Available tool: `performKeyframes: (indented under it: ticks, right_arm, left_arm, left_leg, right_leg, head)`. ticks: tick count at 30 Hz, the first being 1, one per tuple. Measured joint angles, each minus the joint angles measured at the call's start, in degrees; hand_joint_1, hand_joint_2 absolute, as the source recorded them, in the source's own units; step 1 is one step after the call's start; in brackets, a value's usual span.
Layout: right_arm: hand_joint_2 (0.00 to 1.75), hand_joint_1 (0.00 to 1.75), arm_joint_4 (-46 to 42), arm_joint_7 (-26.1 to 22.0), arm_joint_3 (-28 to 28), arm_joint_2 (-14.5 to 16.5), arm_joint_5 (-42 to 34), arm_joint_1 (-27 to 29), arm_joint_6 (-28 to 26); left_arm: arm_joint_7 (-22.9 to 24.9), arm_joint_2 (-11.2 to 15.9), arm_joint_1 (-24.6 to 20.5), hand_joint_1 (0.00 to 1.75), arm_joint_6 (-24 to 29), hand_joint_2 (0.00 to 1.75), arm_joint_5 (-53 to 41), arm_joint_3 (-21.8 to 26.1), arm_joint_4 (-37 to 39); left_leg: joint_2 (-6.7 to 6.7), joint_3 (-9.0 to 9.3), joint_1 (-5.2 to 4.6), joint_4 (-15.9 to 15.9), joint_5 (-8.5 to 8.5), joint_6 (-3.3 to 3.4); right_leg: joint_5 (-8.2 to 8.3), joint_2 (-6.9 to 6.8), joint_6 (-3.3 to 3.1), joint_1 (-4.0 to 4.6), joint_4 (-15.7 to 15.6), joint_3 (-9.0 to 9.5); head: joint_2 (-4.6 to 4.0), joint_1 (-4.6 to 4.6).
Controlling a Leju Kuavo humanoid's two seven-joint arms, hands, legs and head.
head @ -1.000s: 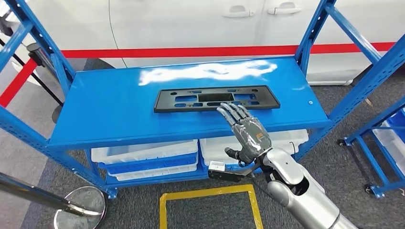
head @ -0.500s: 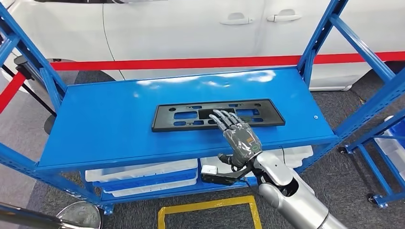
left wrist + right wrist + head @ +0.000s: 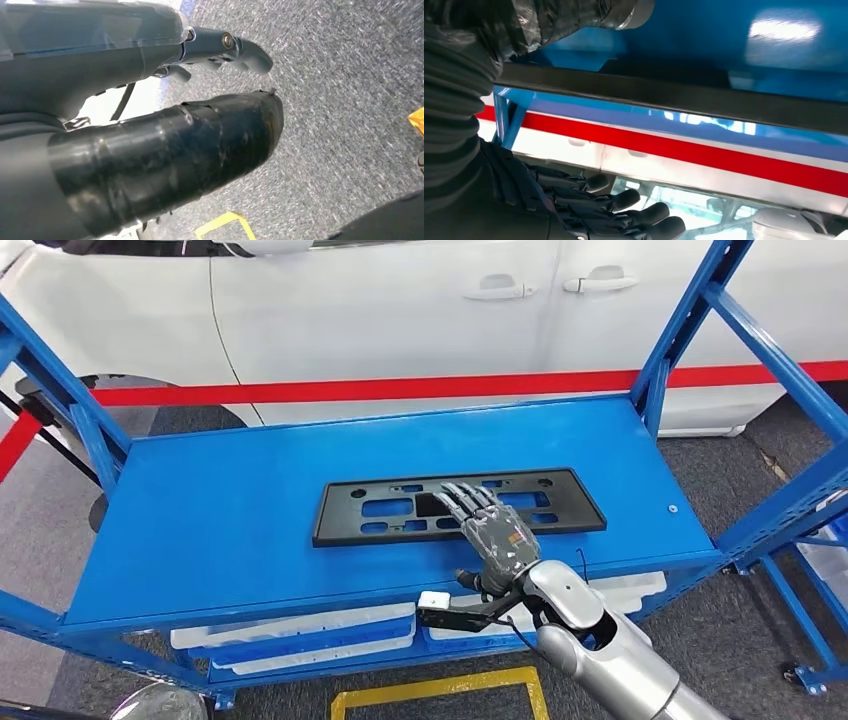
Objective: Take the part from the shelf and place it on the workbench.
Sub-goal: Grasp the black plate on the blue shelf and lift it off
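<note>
Nearest in the head view, the silver right arm [image 3: 600, 650] rises from the lower right, and the right hand [image 3: 495, 532] lies flat over the near edge of the black part [image 3: 460, 504], its fingers [image 3: 462, 497] stretched out and spread on top of the part, not curled around it. In the right wrist view the same dark fingers [image 3: 624, 215] lie straight above the part's long black edge [image 3: 674, 97]. The left hand [image 3: 150, 150] hangs over grey carpet [image 3: 345, 90]; its fingers are open. The part lies flat near the middle of the blue shelf [image 3: 220, 510]. White bins [image 3: 300, 635] sit on the level below. Beyond the shelf run a red tape [image 3: 400, 388] and a white car [image 3: 400, 310].
</note>
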Motion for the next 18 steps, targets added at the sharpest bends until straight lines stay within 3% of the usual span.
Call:
performKeyframes:
  ticks: [2, 5, 6, 7, 8, 10, 12, 15, 16, 18]
  right_arm:
    - [1.75, 0.00, 0.16, 0.05, 0.12, 0.23, 0.02, -0.23, 0.01]
    - [1.75, 0.00, 0.66, 0.31, 0.19, 0.49, 0.04, -0.43, 0.02]
    - [1.75, 0.00, 0.89, 0.43, 0.22, 0.56, 0.03, -0.42, 0.02]
    - [1.75, 0.00, 1.14, 0.52, 0.25, 0.62, 0.03, -0.42, 0.02]
    - [1.75, 0.00, 1.38, 0.58, 0.27, 0.66, 0.02, -0.42, 0.02]
    - [1.75, 0.00, 1.80, 0.64, 0.28, 0.78, 0.01, -0.45, 0.04]
    - [1.75, 0.00, 2.35, 0.74, 0.29, 0.95, 0.00, -0.55, 0.16]
    - [1.75, 0.00, 3.29, 0.89, 0.36, 1.09, 0.01, -0.70, 0.45]
    - [1.75, 0.32, 3.54, 0.89, 0.39, 1.13, 0.02, -0.77, 0.52]
    - [1.75, 1.14, 4.24, 0.93, 0.42, 1.20, 0.02, -0.95, 0.87]
  left_arm:
    - [-0.01, 0.01, -0.10, 0.00, -0.01, 0.00, 0.01, 0.00, 0.00]
    - [-0.25, -0.01, -0.17, 0.00, -0.01, 0.00, 0.07, -0.01, 0.00]
    - [-0.40, -0.02, -0.21, 0.00, -0.02, 0.00, 0.11, -0.01, 0.00]
    - [-0.50, -0.02, -0.23, 0.00, -0.03, 0.00, 0.14, -0.01, 0.00]
    - [-0.56, -0.03, -0.24, 0.00, -0.05, 0.00, 0.15, 0.00, 0.00]
    - [-0.49, 0.02, -0.18, 0.00, -0.11, 0.00, 0.07, 0.00, 0.00]
    - [-0.49, 0.09, -0.13, 0.00, -0.20, 0.00, -0.01, -0.01, 0.00]
    - [-0.50, 0.07, -0.04, 0.00, -0.31, 0.00, -0.10, -0.02, 0.00]
    - [-0.51, 0.03, 0.02, 0.00, -0.37, 0.00, -0.11, -0.02, 0.00]
    - [-0.52, -0.03, 0.01, 0.00, -0.50, 0.00, -0.16, -0.01, 0.00]
  left_leg:
    - [0.03, -1.20, 0.17, 2.87, -1.27, -0.55]
    - [0.05, -7.35, 0.41, 12.71, -5.28, -1.23]
    - [0.06, -9.03, 0.46, 14.74, -5.65, -1.28]
    - [0.06, -9.82, 0.49, 14.90, -4.85, -1.21]
    - [0.07, -9.47, 0.48, 12.91, -2.83, -1.02]
    - [0.07, -7.04, 0.31, 5.82, 2.05, -0.33]
    - [0.03, -5.55, -0.14, 1.17, 3.59, 0.42]
    - [-0.02, -4.94, -0.22, -0.04, 4.13, 1.31]
    - [0.04, -4.57, -0.05, -0.51, 4.34, 1.55]
    - [0.17, -3.88, 0.27, -1.33, 4.59, 2.14]
  right_leg:
    - [-0.25, 0.02, -0.71, -0.15, -0.40, 0.80]
    - [-0.88, -0.06, -1.39, -0.03, -0.52, 1.37]
    - [-1.12, -0.03, -1.46, 0.06, -0.51, 1.57]
    - [-1.38, 0.03, -1.46, 0.14, -0.50, 1.87]
    - [-1.68, 0.11, -1.42, 0.20, -0.49, 2.31]
    - [-2.31, 0.23, -1.21, 0.29, -0.52, 3.34]
    - [-2.70, 0.32, -0.74, 0.29, -0.57, 3.75]
    - [-3.15, 0.33, 0.24, 0.32, -0.73, 3.90]
    - [-3.56, 0.30, 0.53, 0.33, -0.34, 3.85]
    - [-5.81, 0.24, 1.00, 0.25, 3.59, 1.96]
  head:
    - [-0.01, 0.01]
    - [-0.01, 0.00]
    - [-0.01, -0.01]
    - [-0.01, 0.00]
    - [-0.01, -0.01]
    - [-0.01, 0.02]
    - [-0.02, 0.02]
    - [-0.01, 0.00]
    - [-0.01, 0.03]
    - [-0.01, 0.09]
